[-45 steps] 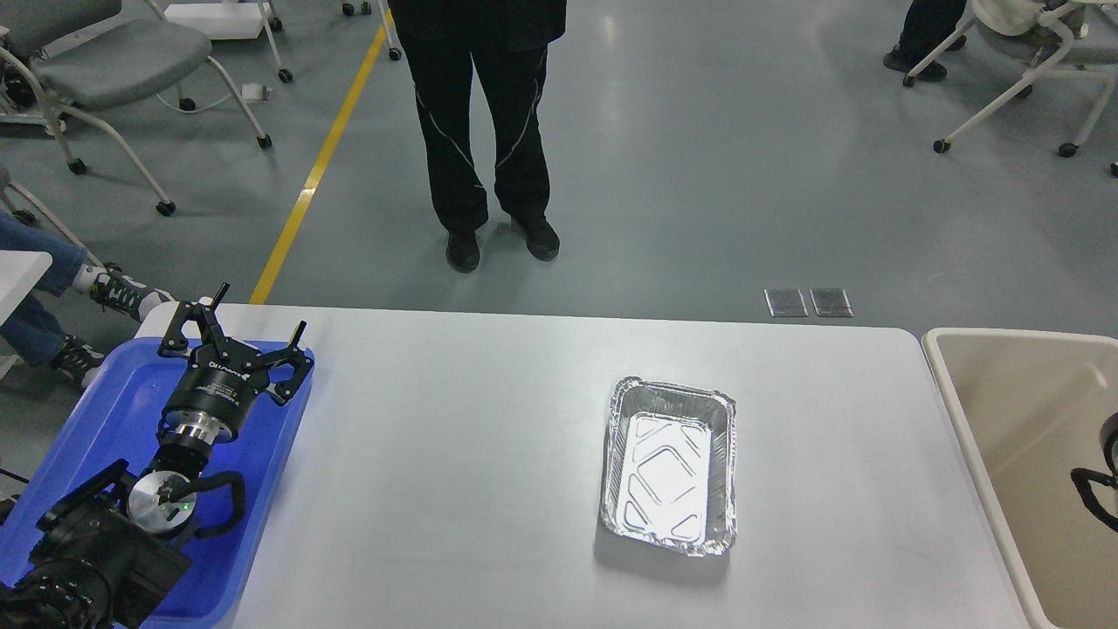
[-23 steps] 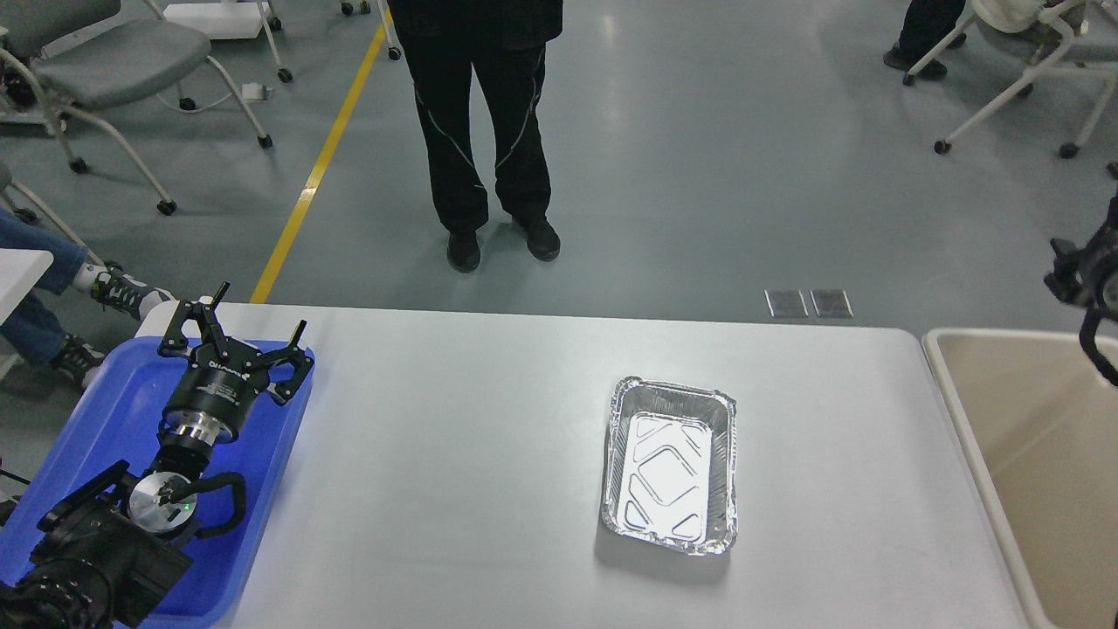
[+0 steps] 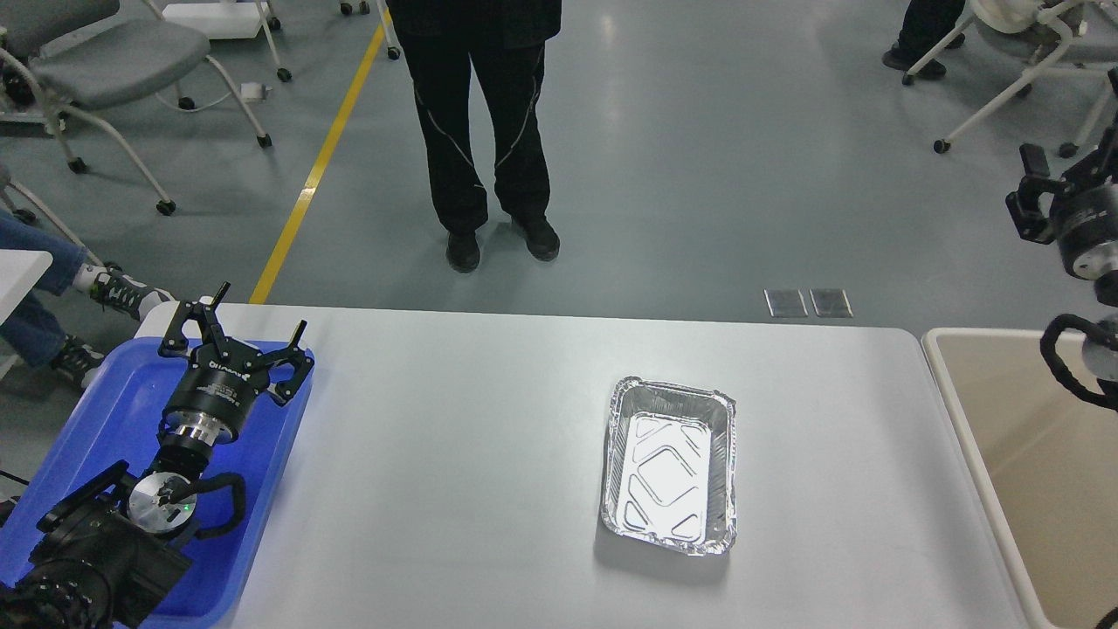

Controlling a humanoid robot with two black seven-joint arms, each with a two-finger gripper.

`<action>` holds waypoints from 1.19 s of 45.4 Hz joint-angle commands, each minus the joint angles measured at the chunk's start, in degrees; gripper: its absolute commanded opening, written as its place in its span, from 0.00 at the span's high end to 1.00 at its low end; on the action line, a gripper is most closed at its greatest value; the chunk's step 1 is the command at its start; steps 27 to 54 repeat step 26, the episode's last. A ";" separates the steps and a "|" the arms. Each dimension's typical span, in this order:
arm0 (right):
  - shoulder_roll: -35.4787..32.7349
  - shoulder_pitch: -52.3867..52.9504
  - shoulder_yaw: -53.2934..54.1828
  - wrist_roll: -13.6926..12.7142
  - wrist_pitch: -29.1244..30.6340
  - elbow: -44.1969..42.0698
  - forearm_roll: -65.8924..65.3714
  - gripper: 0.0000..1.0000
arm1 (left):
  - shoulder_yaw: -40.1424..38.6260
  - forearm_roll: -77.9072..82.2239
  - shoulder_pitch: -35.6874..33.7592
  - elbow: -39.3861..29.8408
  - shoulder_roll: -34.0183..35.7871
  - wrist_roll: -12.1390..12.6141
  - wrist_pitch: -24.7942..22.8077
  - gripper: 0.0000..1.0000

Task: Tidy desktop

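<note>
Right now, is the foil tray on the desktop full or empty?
Empty. The foil tray stands upright on the desktop, and its embossed shiny bottom shows bare, with nothing lying inside.

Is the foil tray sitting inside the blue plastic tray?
No. The foil tray rests directly on the desktop, well apart from the blue plastic tray at the left edge.

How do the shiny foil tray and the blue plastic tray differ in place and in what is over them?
The silver foil tray lies right of centre on the white desktop; the blue plastic tray lies at the left end. Nothing hangs over the foil tray; the open left gripper is above the blue tray. The foil tray looks smaller. Both are rectangular, and what shows of their insides is bare.
</note>
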 commanded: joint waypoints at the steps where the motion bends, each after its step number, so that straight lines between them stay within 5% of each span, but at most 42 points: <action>1: 6.85 -8.34 1.17 3.29 1.37 1.26 -1.41 0.00 | 0.00 0.00 0.00 0.01 0.00 0.00 0.00 0.00; 19: 13.10 -11.69 1.25 3.29 1.37 0.02 -1.50 0.00 | 0.00 0.00 0.00 0.01 0.00 0.00 0.00 0.00; 54: 13.27 -11.60 1.34 3.29 1.37 0.02 -1.50 0.00 | 0.00 0.00 0.00 0.01 0.00 0.00 0.00 0.00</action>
